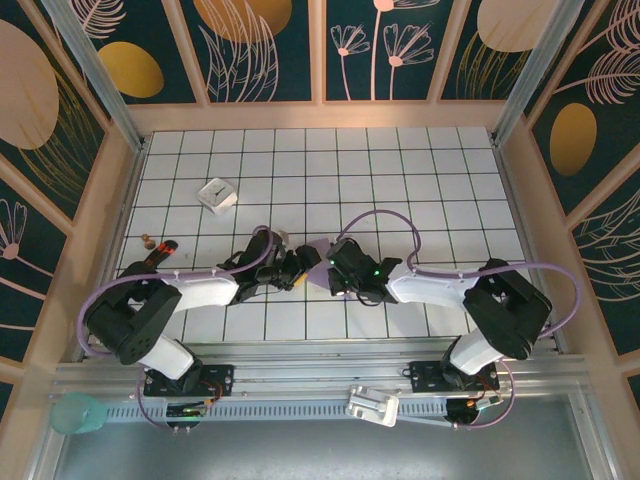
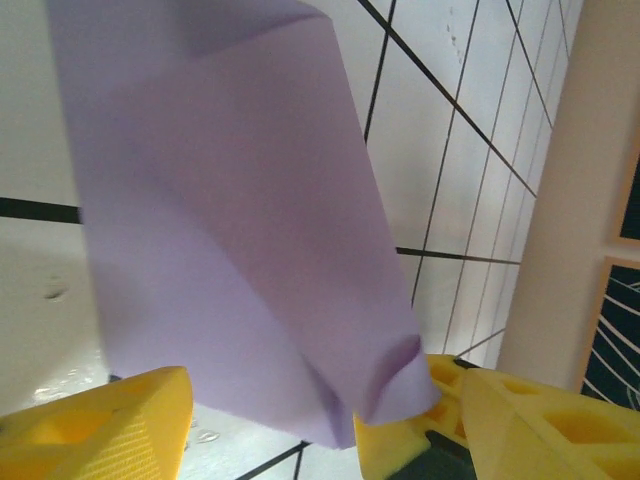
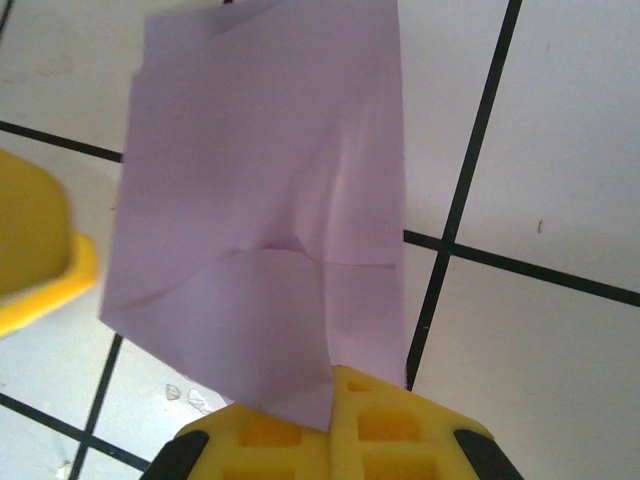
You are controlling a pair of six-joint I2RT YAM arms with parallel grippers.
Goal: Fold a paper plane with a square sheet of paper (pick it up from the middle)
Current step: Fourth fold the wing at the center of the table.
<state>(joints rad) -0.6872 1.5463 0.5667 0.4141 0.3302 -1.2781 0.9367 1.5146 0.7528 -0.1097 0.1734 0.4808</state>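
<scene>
Mid-fold: right pincer (image 3: 330, 415) clamped on part-folded sheet (image 3: 260, 200) just ahead; left pincer (image 2: 300, 440) spread open about its end. Next: fresh grip, crease.

- thin lavender-purple folded paper sheet (image 3: 260, 230): plain, unprinted.
- moulded plastic fingers (image 2: 100, 430): bright yellow.
- flat table top (image 1: 400, 170): white, black grid.
- small cube block (image 1: 217, 195), 11 o'clock: white, dark mark.
- wall panels (image 1: 260, 40): dark teal, gold ovals.

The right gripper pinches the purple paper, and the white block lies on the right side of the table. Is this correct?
No: the top external view shows the white block on the left side of the table. The right gripper does pinch the purple paper.
</scene>
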